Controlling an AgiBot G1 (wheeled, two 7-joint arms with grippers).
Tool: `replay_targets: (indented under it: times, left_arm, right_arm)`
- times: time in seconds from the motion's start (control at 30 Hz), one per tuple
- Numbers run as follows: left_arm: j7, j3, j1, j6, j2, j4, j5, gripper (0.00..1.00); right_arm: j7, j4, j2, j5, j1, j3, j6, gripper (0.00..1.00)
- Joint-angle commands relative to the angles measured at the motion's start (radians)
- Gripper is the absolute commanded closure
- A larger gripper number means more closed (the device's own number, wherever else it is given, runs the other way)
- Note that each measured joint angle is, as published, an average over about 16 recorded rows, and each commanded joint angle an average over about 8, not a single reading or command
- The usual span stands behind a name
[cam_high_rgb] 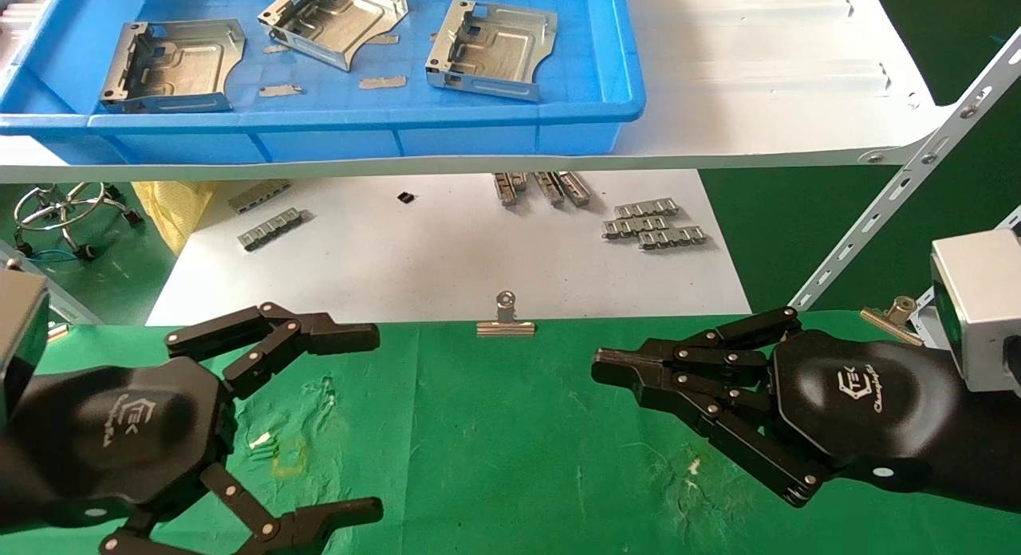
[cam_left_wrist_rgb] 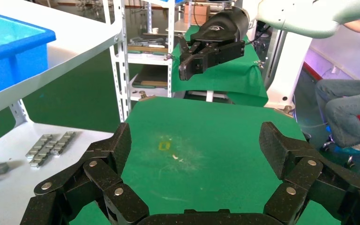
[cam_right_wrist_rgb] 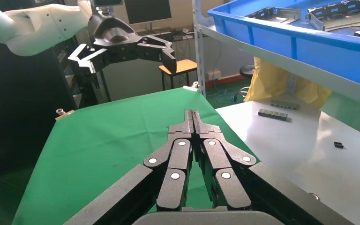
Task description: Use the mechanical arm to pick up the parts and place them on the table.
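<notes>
The wide table covered in wrinkled green cloth is lying bare of any brackets, so the task is judged to be sitting at its very start, with nothing picked yet. Beyond the table's far edge and above it, a white shelf board is carrying a big blue plastic tray, and three squarish silver stamped sheet-metal parts are resting inside that tray, well apart from both hands. Below the shelf, just past the table's far edge, a white sheet is holding small grey ridged strips. Over the table's right half the mechanical arm's glossy black right gripper is hovering with its jointed fingers pressed together, clenched on nothing. Over the table's left half the matching black left gripper is hanging with its fingers spread wide, released and empty. A silver binder clip is pinching the cloth at the table's far edge, between the two hands. The next move is probably calling for the right gripper to spread its fingers, rise above the tray's rim and reach out to the nearest bracket.
</notes>
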Motion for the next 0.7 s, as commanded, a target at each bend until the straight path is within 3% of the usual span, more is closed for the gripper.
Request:
replay_targets:
  times: [0.03,0.3,0.33,0.57,0.6,0.7]
  left_arm:
    - [0.000,0.000,0.000,0.000,0.000,0.000,0.000,0.00]
    - [0.000,0.000,0.000,0.000,0.000,0.000,0.000,0.00]
    - [0.000,0.000,0.000,0.000,0.000,0.000,0.000,0.00]
    - [0.000,0.000,0.000,0.000,0.000,0.000,0.000,0.00]
    - [0.000,0.000,0.000,0.000,0.000,0.000,0.000,0.00]
    - [0.000,0.000,-0.001,0.000,0.000,0.000,0.000,0.00]
  right_arm:
    - [0.000,0.000,0.000,0.000,0.000,0.000,0.000,1.00]
    - [0.000,0.000,0.000,0.000,0.000,0.000,0.000,1.00]
    - [0.000,0.000,0.000,0.000,0.000,0.000,0.000,0.94]
    - [0.000,0.000,0.000,0.000,0.000,0.000,0.000,0.06]
    - [0.000,0.000,0.000,0.000,0.000,0.000,0.000,0.00]
    - [0.000,0.000,0.000,0.000,0.000,0.000,0.000,0.00]
